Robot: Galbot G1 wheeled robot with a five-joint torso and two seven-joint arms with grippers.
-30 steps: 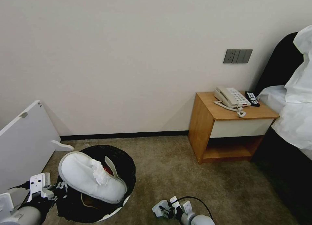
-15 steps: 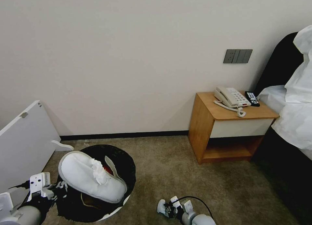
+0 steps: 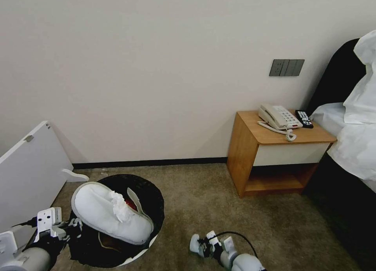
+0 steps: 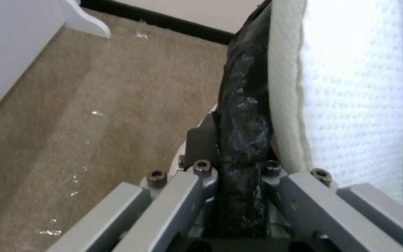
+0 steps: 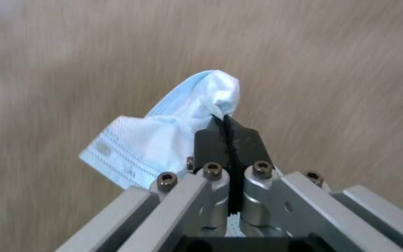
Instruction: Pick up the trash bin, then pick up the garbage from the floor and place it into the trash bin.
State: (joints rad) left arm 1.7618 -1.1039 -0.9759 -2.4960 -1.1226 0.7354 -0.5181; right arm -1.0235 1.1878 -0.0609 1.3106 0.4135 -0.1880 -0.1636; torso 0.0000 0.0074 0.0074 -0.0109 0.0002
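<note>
The trash bin [image 3: 150, 198], lined with a black bag, sits low at my left, held above the floor [image 3: 196, 200]. A white slipper [image 3: 103, 214] lies across its top with a crumpled tissue [image 3: 118, 208] on it, and a second slipper's edge [image 3: 135, 202] shows behind. My left gripper [image 3: 72, 227] is shut on the bin's bagged rim [image 4: 246, 115], right beside the slipper [image 4: 351, 87]. Lower, at the middle, my right gripper [image 3: 203, 246] is shut on a pale blue face mask [image 5: 164, 136], a piece of garbage, above the carpet [image 5: 327, 70].
A wooden bedside table [image 3: 243, 153] with a phone [image 3: 279, 117] and a remote [image 3: 304, 119] stands at the right. Beside it is a bed with white linen [image 3: 356, 141]. A white board [image 3: 31, 169] leans at the left. Open carpet lies between bin and table.
My right gripper with the mask has shifted slightly to the right. The left gripper, the bin and its contents have stayed where they were.
</note>
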